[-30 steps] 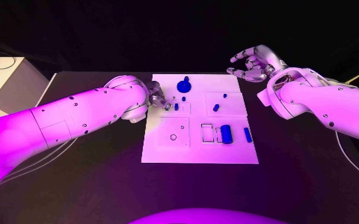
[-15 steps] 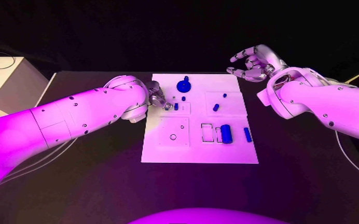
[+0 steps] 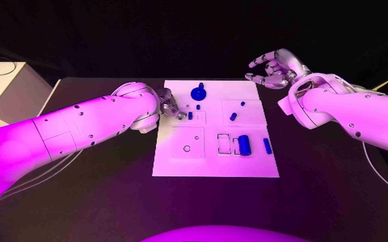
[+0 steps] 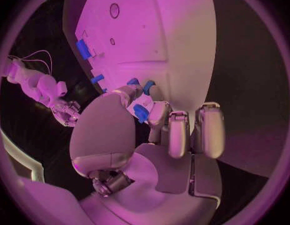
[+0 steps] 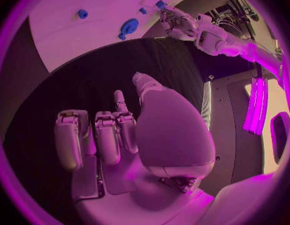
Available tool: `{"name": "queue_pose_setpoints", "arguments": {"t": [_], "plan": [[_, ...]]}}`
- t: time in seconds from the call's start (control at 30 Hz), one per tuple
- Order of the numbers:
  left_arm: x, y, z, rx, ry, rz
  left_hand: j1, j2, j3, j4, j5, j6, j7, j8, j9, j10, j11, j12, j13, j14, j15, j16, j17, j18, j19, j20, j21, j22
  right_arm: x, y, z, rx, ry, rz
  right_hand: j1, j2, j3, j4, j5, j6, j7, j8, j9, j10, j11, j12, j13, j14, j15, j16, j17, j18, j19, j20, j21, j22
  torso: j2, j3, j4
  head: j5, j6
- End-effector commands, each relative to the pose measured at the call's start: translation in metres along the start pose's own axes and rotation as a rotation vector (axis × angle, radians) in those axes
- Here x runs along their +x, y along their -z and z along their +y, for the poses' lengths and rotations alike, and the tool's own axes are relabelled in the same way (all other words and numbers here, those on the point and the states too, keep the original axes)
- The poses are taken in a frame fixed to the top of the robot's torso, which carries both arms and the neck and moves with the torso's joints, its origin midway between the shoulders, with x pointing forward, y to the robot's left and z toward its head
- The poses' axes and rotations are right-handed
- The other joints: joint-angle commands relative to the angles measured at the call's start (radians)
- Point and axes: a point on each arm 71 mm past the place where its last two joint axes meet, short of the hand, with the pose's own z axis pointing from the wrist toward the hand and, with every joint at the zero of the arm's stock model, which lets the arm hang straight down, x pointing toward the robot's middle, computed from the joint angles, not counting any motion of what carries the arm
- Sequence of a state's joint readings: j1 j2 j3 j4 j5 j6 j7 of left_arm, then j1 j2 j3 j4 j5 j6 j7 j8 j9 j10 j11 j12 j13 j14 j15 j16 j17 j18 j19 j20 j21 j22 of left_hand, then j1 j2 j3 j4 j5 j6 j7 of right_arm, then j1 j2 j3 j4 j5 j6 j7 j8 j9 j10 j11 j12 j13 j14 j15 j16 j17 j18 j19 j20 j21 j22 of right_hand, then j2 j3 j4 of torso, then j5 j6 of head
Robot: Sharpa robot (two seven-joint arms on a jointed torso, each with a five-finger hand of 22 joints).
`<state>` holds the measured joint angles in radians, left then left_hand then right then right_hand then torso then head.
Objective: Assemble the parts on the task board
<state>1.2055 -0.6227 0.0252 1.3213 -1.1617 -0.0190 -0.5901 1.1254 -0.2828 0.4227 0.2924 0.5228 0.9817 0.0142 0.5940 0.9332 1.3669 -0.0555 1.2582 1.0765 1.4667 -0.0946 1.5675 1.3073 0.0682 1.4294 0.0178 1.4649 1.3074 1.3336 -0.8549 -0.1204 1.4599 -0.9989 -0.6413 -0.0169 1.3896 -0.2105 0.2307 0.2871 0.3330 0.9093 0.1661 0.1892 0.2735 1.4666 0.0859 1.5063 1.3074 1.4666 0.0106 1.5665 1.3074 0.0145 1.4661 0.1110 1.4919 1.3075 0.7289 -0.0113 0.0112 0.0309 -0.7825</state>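
Blue small plastic peg (image 4: pixel 140 113) sits beside the left robot hand (image 3: pixel 170 107), at the white task board (image 3: pixel 212 161)'s left edge. Right robot hand (image 3: pixel 273 69) hovers empty beyond the board's far right corner, fingers loosely apart.

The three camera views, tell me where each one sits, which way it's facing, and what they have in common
Head view: on the robot's head, looking down at the task board; both arms enter, left hand at the board's edge, right hand beyond its far corner.
Left wrist view: behind the left hand, facing the board; a small blue part sits beside its fingertips.
Right wrist view: behind the right hand, facing across the table toward the board.
Shared: all three show the board; both wrist views also show the opposite hand.
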Motion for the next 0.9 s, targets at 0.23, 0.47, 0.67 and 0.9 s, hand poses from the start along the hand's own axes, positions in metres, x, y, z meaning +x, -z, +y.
{"name": "queue_pose_setpoints", "arguments": {"t": [0.23,0.47,0.67,0.9], "plan": [[0.0037,-0.0001,0.0048,-0.016,-0.013,0.014,-0.011,0.014,-0.037,0.000,-0.007,0.000,0.007,-0.005,-0.001,0.000,0.009,-0.005,-0.001,0.104,-0.004,0.003,0.263,-0.012,0.001,-0.004,-0.005,0.024,0.0005,0.0002,0.0009,-0.014,0.008,0.009,-0.011,-0.005,0.005,-0.001,0.007,-0.010,0.000,0.007,0.001,0.035,-0.004,-0.004,0.203,0.098,-0.006,-0.006,0.240,0.009,0.067,-0.006,-0.005,0.191,0.000,-0.0011,0.0006,-0.003,0.001],[0.0032,0.0013,0.0054,-0.013,-0.006,0.007,-0.019,0.024,-0.094,0.001,-0.017,-0.003,0.008,-0.009,-0.003,-0.004,0.010,-0.009,-0.007,0.104,-0.003,0.003,0.263,-0.012,-0.001,-0.003,-0.008,0.021,0.0004,0.0002,0.0006,-0.014,0.009,0.009,-0.011,-0.005,0.005,-0.001,0.007,-0.010,0.000,0.007,0.001,0.035,-0.004,-0.004,0.203,0.098,-0.006,-0.006,0.240,0.009,0.067,-0.006,-0.005,0.191,0.000,-0.0008,0.0003,-0.004,0.001],[0.0026,0.0029,0.0079,-0.014,0.004,0.006,-0.009,0.035,-0.144,0.001,-0.025,-0.012,0.011,-0.014,-0.005,-0.019,0.012,-0.029,-0.035,0.104,-0.001,0.003,0.263,-0.009,-0.008,-0.002,-0.014,0.011,0.0004,0.0002,0.0003,-0.013,0.009,0.010,-0.011,-0.005,0.005,-0.001,0.007,-0.010,0.000,0.007,0.001,0.035,-0.004,-0.004,0.203,0.098,-0.006,-0.006,0.240,0.009,0.067,-0.006,-0.005,0.191,0.000,-0.0003,0.0011,-0.004,0.002],[0.0007,0.0052,0.0121,-0.021,0.010,-0.003,0.000,0.056,-0.223,0.003,-0.049,-0.029,0.017,-0.012,-0.001,-0.033,0.018,-0.041,-0.057,0.104,0.004,0.003,0.263,-0.008,-0.011,0.001,-0.017,0.006,0.0004,0.0004,-0.0002,-0.012,0.009,0.009,-0.011,-0.005,0.005,-0.001,0.007,-0.010,0.000,0.007,0.001,0.035,-0.004,-0.004,0.203,0.098,-0.006,-0.006,0.240,0.009,0.067,-0.006,-0.005,0.191,0.000,-0.0004,0.0011,-0.004,0.005]]}}
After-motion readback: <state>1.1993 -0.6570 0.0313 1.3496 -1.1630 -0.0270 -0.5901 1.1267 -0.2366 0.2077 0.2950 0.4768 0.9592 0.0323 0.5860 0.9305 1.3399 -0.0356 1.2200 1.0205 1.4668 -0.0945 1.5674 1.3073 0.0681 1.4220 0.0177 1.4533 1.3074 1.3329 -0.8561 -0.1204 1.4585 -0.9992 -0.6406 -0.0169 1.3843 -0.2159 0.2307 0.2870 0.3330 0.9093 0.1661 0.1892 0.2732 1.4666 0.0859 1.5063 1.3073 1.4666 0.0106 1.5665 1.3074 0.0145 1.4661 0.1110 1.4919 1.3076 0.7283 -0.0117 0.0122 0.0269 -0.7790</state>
